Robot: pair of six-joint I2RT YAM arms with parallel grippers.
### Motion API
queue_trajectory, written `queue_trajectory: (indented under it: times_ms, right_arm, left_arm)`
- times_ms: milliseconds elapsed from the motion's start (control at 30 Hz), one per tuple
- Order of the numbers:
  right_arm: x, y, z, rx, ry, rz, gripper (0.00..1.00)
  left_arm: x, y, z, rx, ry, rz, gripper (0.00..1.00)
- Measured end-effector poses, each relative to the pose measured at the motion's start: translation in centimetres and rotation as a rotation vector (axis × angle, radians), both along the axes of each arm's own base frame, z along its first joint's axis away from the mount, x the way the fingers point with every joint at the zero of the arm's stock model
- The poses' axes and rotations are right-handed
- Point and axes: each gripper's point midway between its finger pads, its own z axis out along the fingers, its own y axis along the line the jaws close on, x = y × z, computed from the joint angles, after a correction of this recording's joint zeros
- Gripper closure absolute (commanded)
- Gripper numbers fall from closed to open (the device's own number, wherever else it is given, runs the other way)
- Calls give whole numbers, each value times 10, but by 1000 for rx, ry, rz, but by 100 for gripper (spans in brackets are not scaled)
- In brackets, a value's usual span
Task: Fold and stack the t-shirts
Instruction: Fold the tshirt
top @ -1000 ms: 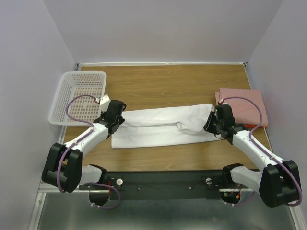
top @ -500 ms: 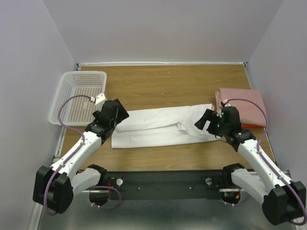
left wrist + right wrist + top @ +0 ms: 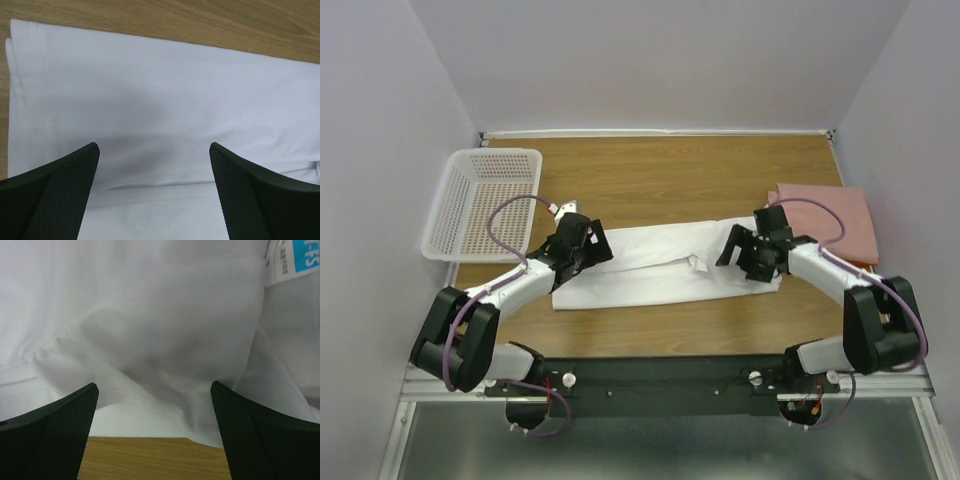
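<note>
The plain white short-sleeved cotton t-shirt (image 3: 660, 268) lies as a long band, already doubled lengthwise, on the brown wood-grain worktop (image 3: 670, 180). It sits to the right of the white perforated plastic basket (image 3: 490, 152) and nearer the arms than it.

By its look it is light, thin and limp. It should sag between any two holds, its layers may slide apart, and it will likely skate over the smooth wood rather than stay put. It is not fragile, so a firm pinch does no harm.

The end closer to the basket lies flat, with a stitched hem (image 3: 35, 75) and stacked edges. That end looks like the cleaner place to take hold, nipping every layer together at a corner. The end farther from the basket is rumpled into soft ridges around a white care label with blue print (image 3: 295, 260). A hold there should gather the bunched cloth right through, or only the top layer will lift.

The left jaws, with black mesh-faced fingers (image 3: 50, 195), hang spread wide over the hem end and grasp nothing. The right jaws stand just as wide over the label end, also released, their fingers (image 3: 45, 435) clear of the cloth.

Farther right of the basket again, past the white shirt, rests the dusty pink folded t-shirt (image 3: 830, 215), the likely base of the stack.
</note>
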Motion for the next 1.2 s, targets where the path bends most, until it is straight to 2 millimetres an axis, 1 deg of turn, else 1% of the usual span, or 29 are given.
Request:
queue_trajectory:
  times_ms: [33,133,167,267,300,367,400,500,567,633,667,700,800,833,933,1033,1100,1200]
  right_arm:
    - [3,-1,-6,-11,24,-6,0]
    - [35,4,-6,-27,20,-15,0]
    - [44,6,-5,-28,15,-16,0]
    - [86,14,-4,-33,-13,-18,0]
    - [97,17,-5,-36,-19,-14,0]
    - [128,24,-3,-38,-50,1,0]
    - [150,29,-3,-39,-69,13,0]
    - [201,43,-1,-30,-141,58,0]
    - [240,59,2,0,-201,104,0]
    - [265,72,5,31,-244,146,0]
    - [281,82,8,59,-277,176,0]
    - [289,88,7,74,-290,197,0]
    - [319,110,12,137,-346,264,0]
    - [328,117,10,155,-364,283,0]
    - [351,139,14,200,-420,335,0]
    - [364,160,14,216,-461,368,0]
    - [366,166,15,216,-476,376,0]
    - [365,171,15,201,-478,382,0]
  left_arm:
    - [-2,-2,-4,-3,7,-11,2]
    - [-14,-1,-25,0,49,-32,2]
    - [-16,0,-29,2,50,-33,2]
    - [-18,-6,-28,-6,38,-49,2]
    - [-20,-8,-28,-9,35,-56,2]
    - [-28,-17,-27,-28,32,-87,2]
    - [-31,-21,-26,-35,34,-99,2]
    - [-51,-44,-24,-77,53,-175,2]
    - [-64,-61,-24,-97,69,-226,2]
    - [-75,-76,-24,-119,82,-266,2]
    - [-78,-81,-24,-128,83,-276,2]
    - [-81,-89,-24,-140,84,-290,2]
    - [-96,-122,-21,-195,92,-354,2]
    - [-103,-134,-21,-209,97,-385,2]
    - [-126,-165,-19,-240,113,-468,2]
    - [-141,-184,-18,-247,129,-518,2]
    - [-147,-193,-18,-242,139,-538,2]
    - [-150,-199,-17,-203,160,-546,2]
